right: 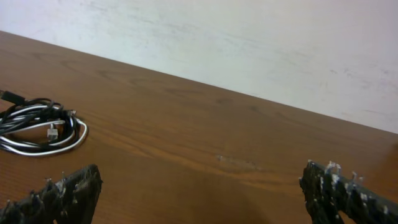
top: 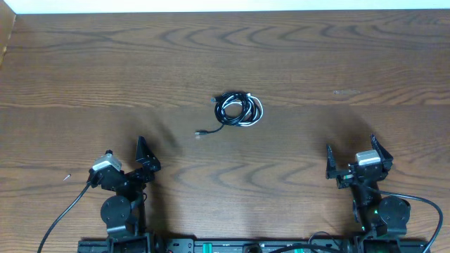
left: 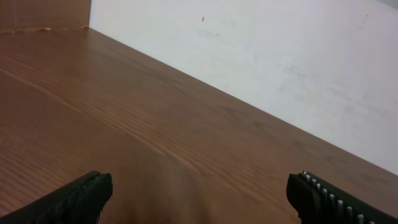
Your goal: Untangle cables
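Both claws are gaping wide open
A long thin black cord (top: 228, 105) and a short white cord (top: 257, 112) are lying coiled together on the brown wooden table (top: 337, 56); the left claw (left: 199, 190) and right claw (right: 199, 186) are holding nothing; the stray plug (top: 200, 133) is probably the black one's.

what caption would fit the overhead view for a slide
Black and white cables coiled together on the table; left pincer and right pincer open, empty, well short of them.

cables (top: 238, 109) | black and white, coiled together | lying mid-table
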Robot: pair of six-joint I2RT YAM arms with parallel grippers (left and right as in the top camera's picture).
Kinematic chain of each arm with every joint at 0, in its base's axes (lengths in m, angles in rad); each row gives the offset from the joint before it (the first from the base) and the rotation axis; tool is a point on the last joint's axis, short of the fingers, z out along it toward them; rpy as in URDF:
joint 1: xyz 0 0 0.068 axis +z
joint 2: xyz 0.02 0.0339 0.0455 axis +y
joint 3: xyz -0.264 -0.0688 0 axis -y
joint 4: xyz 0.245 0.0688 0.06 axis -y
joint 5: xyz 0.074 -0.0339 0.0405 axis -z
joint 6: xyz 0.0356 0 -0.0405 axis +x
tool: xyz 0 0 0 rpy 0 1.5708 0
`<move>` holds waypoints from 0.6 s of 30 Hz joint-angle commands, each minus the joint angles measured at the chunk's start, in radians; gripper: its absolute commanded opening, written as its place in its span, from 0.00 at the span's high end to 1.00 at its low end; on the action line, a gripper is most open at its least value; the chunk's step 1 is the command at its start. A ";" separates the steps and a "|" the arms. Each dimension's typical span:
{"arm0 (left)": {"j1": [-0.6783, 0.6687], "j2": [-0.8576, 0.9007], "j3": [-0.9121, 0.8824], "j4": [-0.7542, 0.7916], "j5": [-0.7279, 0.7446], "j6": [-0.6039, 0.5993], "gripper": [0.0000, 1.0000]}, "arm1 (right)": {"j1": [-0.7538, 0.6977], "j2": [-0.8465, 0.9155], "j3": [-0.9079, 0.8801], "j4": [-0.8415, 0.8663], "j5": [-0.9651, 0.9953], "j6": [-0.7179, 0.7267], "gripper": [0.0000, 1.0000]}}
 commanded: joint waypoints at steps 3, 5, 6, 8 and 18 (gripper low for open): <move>-0.004 -0.007 -0.012 -0.048 -0.014 0.012 0.04 | 0.007 -0.005 -0.002 -0.003 0.003 0.014 0.01; -0.004 -0.007 -0.012 -0.048 -0.014 0.012 0.04 | 0.007 -0.005 -0.002 -0.003 0.003 0.014 0.01; -0.004 -0.007 -0.012 -0.047 -0.014 0.012 0.04 | 0.007 -0.005 -0.002 -0.003 0.003 0.014 0.01; -0.004 -0.007 -0.012 -0.047 -0.014 0.012 0.04 | 0.007 -0.005 -0.002 -0.003 0.003 0.014 0.01; -0.004 -0.007 -0.010 -0.044 -0.013 0.013 0.04 | 0.007 -0.005 -0.002 0.005 -0.020 0.000 0.01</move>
